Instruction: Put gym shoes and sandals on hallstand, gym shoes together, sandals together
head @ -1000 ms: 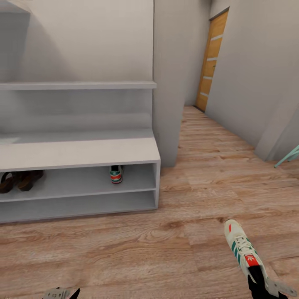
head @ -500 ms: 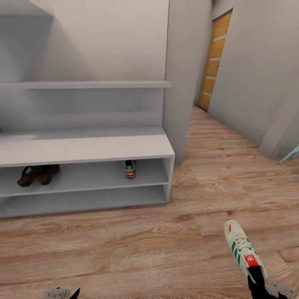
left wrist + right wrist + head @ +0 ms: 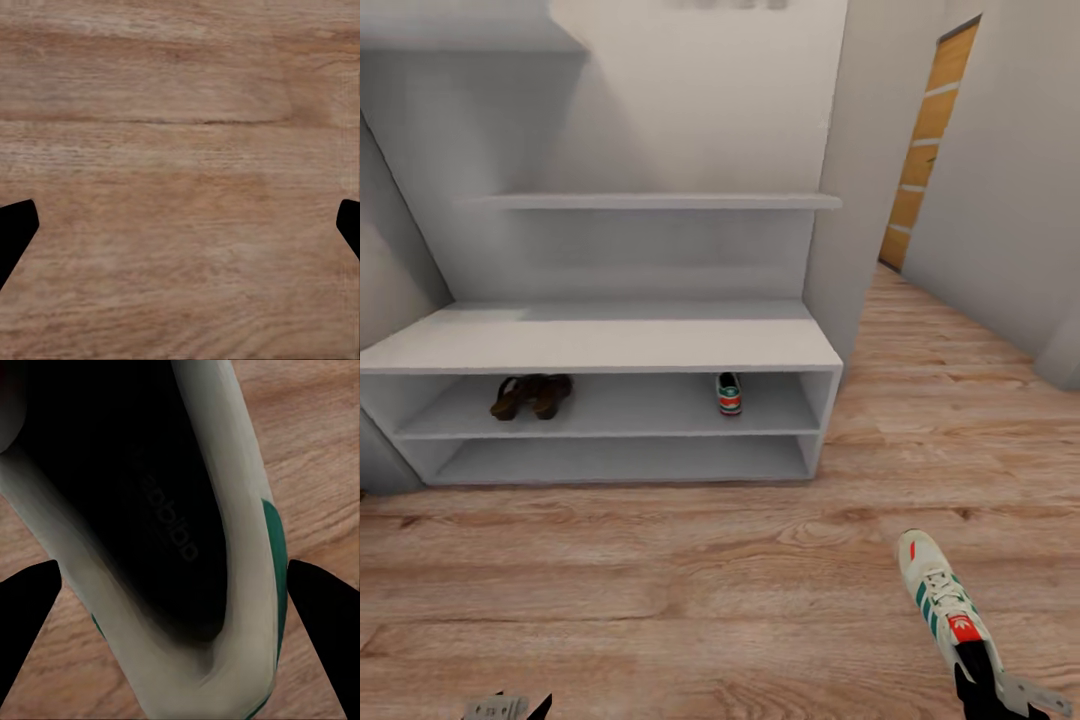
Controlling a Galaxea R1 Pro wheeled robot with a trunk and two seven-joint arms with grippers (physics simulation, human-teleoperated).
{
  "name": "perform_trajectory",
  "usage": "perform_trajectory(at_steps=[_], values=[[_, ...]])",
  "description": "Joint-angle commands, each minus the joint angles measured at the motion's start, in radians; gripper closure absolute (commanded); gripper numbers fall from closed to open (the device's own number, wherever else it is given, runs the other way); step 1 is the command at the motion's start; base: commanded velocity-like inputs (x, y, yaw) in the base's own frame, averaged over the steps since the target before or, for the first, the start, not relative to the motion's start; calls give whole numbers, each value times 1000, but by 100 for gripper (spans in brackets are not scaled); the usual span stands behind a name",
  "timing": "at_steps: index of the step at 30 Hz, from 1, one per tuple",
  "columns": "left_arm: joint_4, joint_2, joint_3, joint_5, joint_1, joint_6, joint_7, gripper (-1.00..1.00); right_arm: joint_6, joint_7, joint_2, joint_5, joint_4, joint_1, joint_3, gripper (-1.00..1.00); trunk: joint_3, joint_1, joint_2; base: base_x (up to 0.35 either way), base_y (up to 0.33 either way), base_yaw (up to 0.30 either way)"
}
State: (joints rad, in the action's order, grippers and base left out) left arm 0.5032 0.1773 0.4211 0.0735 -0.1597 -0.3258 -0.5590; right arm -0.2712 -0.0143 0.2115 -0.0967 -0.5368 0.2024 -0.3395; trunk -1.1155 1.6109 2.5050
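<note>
A: Head view: right gripper (image 3: 982, 672) pinches a sneaker (image 3: 942, 598) by its heel; left gripper (image 3: 180, 232) spread, empty over floor (image 3: 660, 590).

B: Set it just beside its mate (image 3: 729, 393) on the rack (image 3: 610, 345), toe inward; sandals (image 3: 530, 395) already sit together.

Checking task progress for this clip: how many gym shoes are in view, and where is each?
2. One gym shoe stands on the upper open shelf of the hallstand, toward its right end. The other gym shoe is in the right tool, above the corridor floor.
</note>
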Motion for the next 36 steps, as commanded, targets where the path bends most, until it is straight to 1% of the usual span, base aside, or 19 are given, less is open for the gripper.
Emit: perform_trajectory(at_steps=[1, 14, 36], values=[[-2, -1, 7, 8, -1, -5, -6, -100, -3, -1, 0, -10, 0, 0, 0, 100, -1, -1, 0, -164, 289, 132], [-2, -1, 7, 8, -1, -5, -6, -100, -3, -1, -1, -11, 0, 0, 0, 100, -1, -1, 0, -135, 290, 31], [-3, -1, 7, 8, -1, -4, -5, -100, -3, -1, -1, -11, 0, 0, 0, 100, -1, -1, 0, -7, 306, 0]])
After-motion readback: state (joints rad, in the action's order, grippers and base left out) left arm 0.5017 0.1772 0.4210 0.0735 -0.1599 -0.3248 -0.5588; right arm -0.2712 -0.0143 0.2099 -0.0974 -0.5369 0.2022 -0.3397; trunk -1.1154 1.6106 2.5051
